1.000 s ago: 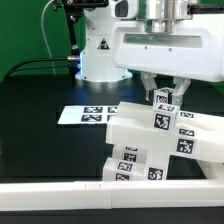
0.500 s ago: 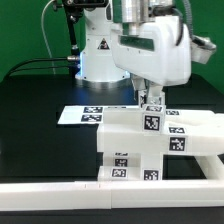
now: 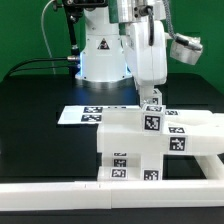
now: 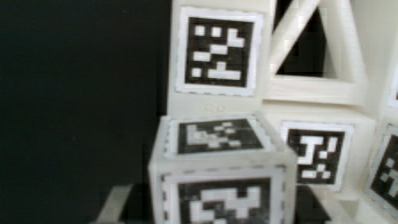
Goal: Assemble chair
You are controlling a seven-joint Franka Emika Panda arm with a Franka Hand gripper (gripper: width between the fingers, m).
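The hand (image 3: 152, 97) stands above the chair (image 3: 150, 140), its fingers partly closed on a small tagged white post (image 3: 152, 116) atop it.

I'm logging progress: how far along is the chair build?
Done: several white tagged pieces already stand joined as the chair. In hand: the claw sits down over a small tagged part atop it, apparently gripping it. Left: hard to tell; no loose pieces are visible.

Exterior view: table-level, faces arm base. Wrist view: close above chair (image 3: 150, 140); both share it.
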